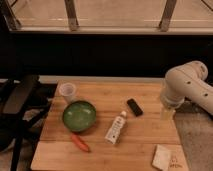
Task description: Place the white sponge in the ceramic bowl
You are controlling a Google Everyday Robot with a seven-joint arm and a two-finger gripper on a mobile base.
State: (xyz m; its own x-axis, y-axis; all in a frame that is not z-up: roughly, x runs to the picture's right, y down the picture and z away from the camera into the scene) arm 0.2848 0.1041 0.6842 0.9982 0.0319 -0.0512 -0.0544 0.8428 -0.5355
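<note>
The white sponge (161, 157) lies flat on the front right corner of the wooden table (145, 135). The green ceramic bowl (79, 115) sits on the left half of the table and holds nothing. My white arm (189, 82) comes in from the right. The gripper (167, 112) hangs below it over the table's right edge, above and behind the sponge and apart from it. It is far to the right of the bowl.
A translucent white cup (67, 91) stands behind the bowl. An orange carrot (80, 142) lies in front of the bowl. A white tube bottle (116, 128) and a small black object (134, 107) lie mid-table. A dark chair (17, 107) stands at the left.
</note>
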